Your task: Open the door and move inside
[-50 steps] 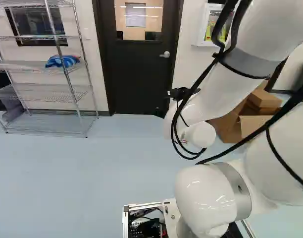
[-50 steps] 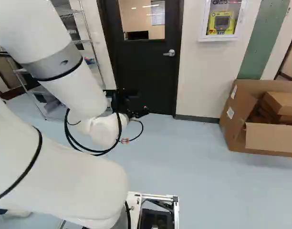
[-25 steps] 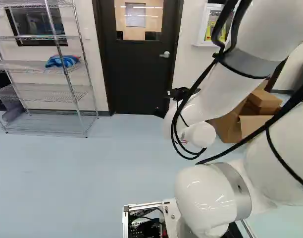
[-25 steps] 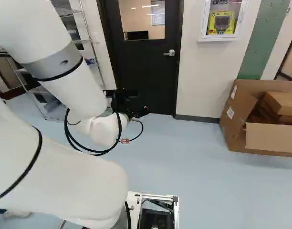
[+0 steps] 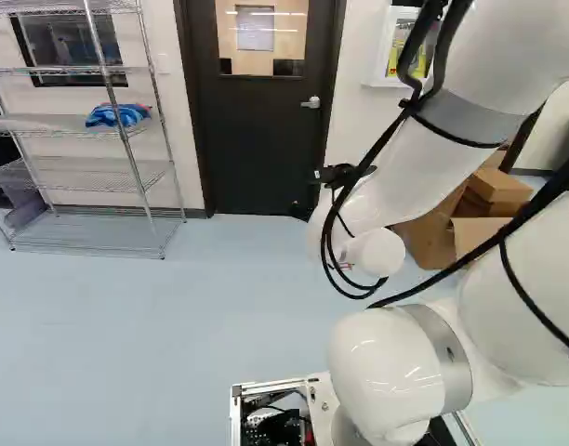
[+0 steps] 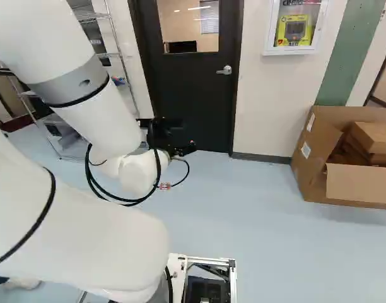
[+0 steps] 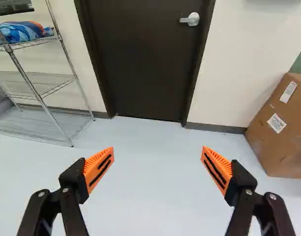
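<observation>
Okay, the base has just moved a hair, but the spread, empty claw is well short of the closed door, so probably more driving first.

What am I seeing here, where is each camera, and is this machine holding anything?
This is a white robot arm on a moving base. Two pictures come from base cameras behind the arm, one to its left, one to its right. The third, from the wrist, looks along the black gripper; its fingers stand open, holding nothing. Ahead is a shut black door with a metal handle. On the floor to its left stands a wire rack with a blue bundle; to its right, an open box with smaller boxes inside.
</observation>
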Tool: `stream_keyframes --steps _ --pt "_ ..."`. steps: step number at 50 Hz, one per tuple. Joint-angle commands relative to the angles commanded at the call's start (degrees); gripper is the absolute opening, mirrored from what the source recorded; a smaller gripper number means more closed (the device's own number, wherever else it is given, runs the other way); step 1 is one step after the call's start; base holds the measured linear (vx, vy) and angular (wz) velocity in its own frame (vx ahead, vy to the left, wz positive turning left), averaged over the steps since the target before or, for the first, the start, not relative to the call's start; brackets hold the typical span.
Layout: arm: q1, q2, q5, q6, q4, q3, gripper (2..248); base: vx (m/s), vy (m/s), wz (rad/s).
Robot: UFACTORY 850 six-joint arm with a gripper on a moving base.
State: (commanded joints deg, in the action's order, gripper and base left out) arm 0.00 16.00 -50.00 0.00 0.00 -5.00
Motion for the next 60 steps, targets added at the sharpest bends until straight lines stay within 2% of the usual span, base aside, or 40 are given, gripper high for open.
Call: stream_keyframes --steps 29,60 --pt "0.00 0.00 0.00 0.00 0.00 0.00 247 0.113 0.005 -0.016" --pt "0.00 0.00 0.00 0.00 0.00 0.00 247 0.152 0.098 -0.028"
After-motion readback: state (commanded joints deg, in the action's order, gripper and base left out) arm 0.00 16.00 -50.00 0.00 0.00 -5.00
